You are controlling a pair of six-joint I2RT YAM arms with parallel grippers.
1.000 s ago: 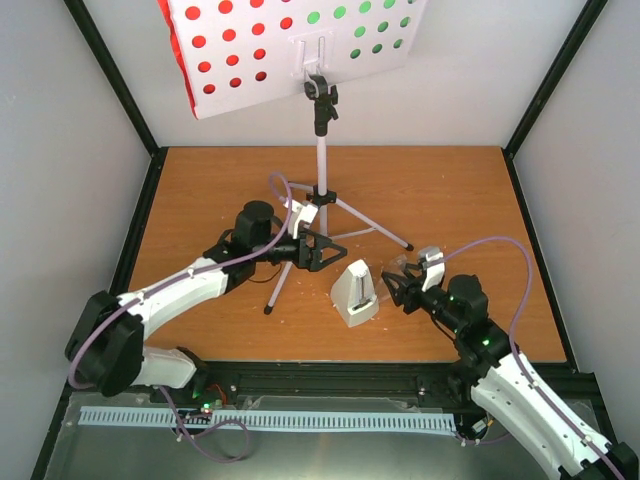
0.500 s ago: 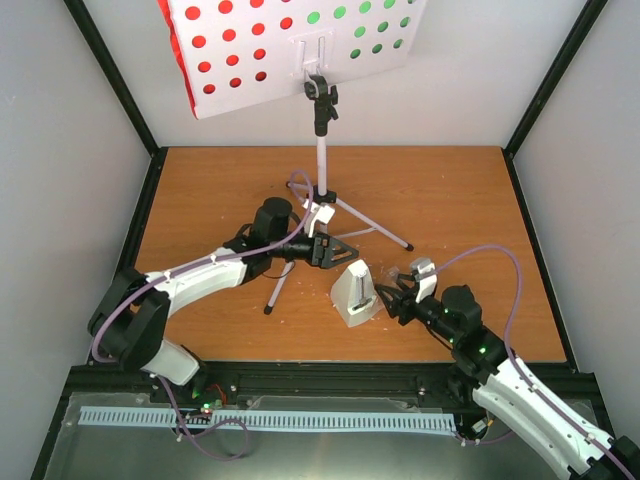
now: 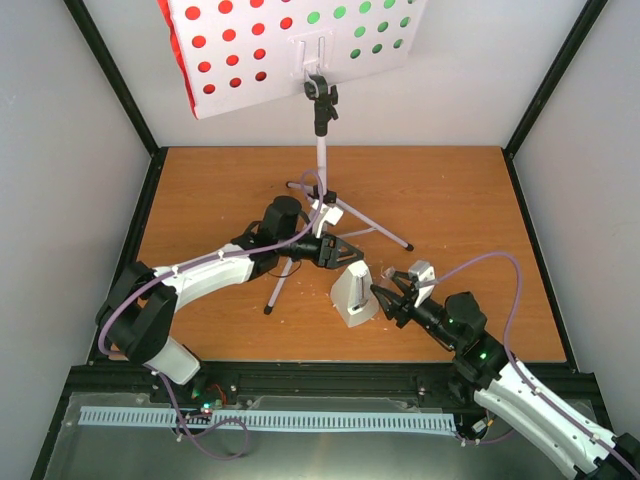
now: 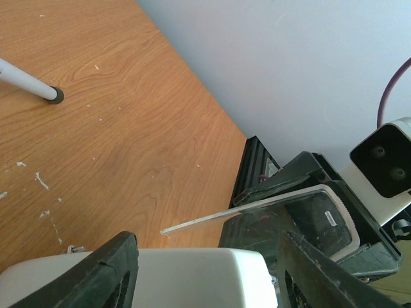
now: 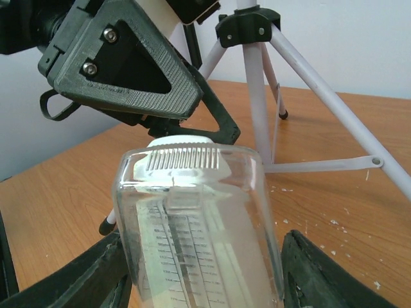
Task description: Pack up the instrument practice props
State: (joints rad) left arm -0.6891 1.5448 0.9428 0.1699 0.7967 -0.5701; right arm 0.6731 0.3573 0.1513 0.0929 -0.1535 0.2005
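The white metronome [image 3: 352, 298] stands on the table in front of the tripod [image 3: 322, 170]. My left gripper [image 3: 345, 252] is open, its fingers on either side of the metronome's top [image 4: 160, 282]. My right gripper [image 3: 385, 298] is shut on the clear cover [image 5: 199, 218] and holds it just off the metronome's right face; the white body shows through it. The cover also shows in the left wrist view [image 4: 302, 218]. The white perforated music stand [image 3: 300, 50] stands at the back, with the red sheet [image 3: 225, 45] and the green sheet [image 3: 360, 25] showing through its holes.
The tripod legs [image 5: 334, 102] spread over the middle of the wooden table [image 3: 450, 190], one foot [image 4: 54, 96] close to my left gripper. Grey walls and a black frame [image 3: 135, 110] close in the table on three sides.
My left gripper has moved right, up to the metronome's top. My right gripper has moved left with the clear cover, closer to the metronome.
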